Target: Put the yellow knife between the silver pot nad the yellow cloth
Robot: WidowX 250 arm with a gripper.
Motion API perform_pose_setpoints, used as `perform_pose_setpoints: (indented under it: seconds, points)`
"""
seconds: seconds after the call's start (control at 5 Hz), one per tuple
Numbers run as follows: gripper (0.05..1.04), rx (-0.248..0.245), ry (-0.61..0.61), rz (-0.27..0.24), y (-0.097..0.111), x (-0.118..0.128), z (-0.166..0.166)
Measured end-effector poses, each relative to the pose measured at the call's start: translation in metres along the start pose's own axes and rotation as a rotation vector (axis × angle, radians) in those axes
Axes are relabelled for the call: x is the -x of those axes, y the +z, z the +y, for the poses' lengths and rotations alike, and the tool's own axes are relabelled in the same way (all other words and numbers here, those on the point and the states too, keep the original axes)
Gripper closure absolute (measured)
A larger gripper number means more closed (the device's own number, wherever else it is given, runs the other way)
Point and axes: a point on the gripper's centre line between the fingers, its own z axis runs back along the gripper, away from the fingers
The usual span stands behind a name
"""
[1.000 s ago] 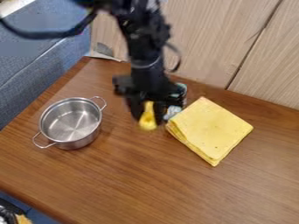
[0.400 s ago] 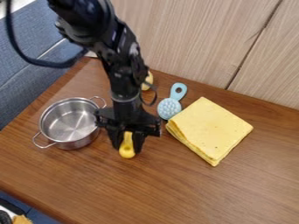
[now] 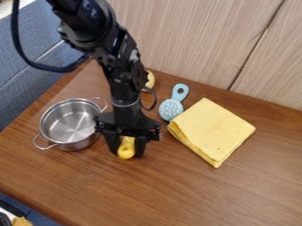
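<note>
Brown wood table (image 3: 194, 194), pale wood panel (image 3: 194, 39) on the far side, blue padded surface (image 3: 29, 53) at left. Yellow knife (image 3: 126, 151) is between pot and cloth, closer to the pot, toward the near side. Only a rounded yellow end is visible; the rest is hidden by the gripper (image 3: 126, 152), so can't make out the blade. Gripper is clamped on the knife, a finger on each side. Can't tell if the knife touches the table.

Silver pot (image 3: 71, 124) just left of it: upright, lidless, two loop handles, bare metal bottom visible. Right rim sits close to the gripper body. Folded yellow cloth (image 3: 213, 130) to the right, whole top face visible. Light-blue brush (image 3: 171, 109) just beside its left corner, handle pointing far, bristles up.

Behind the arm, far side: yellow object (image 3: 150, 80), partly covered, can't identify. Arm is cut off by the top edge, black cable (image 3: 35, 65) looping left. Dark item (image 3: 7, 212) with an orange-tan piece (image 3: 22, 221) cut off at near left, also unclear.
</note>
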Motion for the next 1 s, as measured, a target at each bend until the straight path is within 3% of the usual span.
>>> perform_pose_setpoints:
  seconds: [0.2,0.6,0.8,1.0]
  points:
    - [0.072,-0.003,0.000,-0.004,0.005,0.001,-0.002]
    - [0.081,0.035,0.000,-0.086,0.036,-0.007,-0.010]
    - [0.083,0.057,-0.010,-0.165,0.063,-0.016,-0.014]
    - [0.083,0.058,-0.013,-0.164,0.063,-0.016,-0.014]
